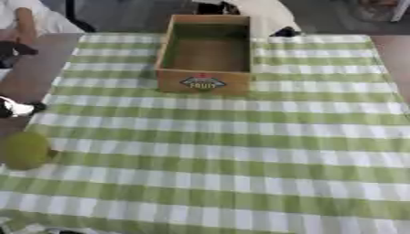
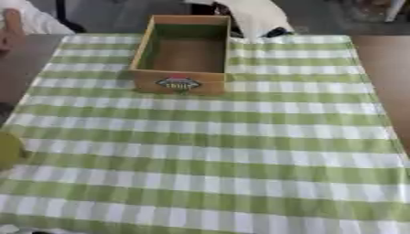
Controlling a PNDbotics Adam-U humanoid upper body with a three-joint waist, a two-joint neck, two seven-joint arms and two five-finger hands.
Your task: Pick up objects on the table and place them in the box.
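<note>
Box: open-topped, brown cardboard or wood, rectangular, set at the far middle of the table, long axis running away from the camera; interior bare, brown floor and greenish inner walls; oval label with red and dark lettering on the near wall (wording not legible). Tablecloth: green-and-white check, covering nearly the whole table, brown tabletop exposed along the left edge. Round yellow-green object: at the left edge of the cloth, well apart from the box, nearer the camera, partly cut off in the right eye view; kind of object not determinable. Small black-and-white shape: at the left edge above the round object, not identifiable. Robot hands: neither in either view, so open or closed state not determinable.
</note>
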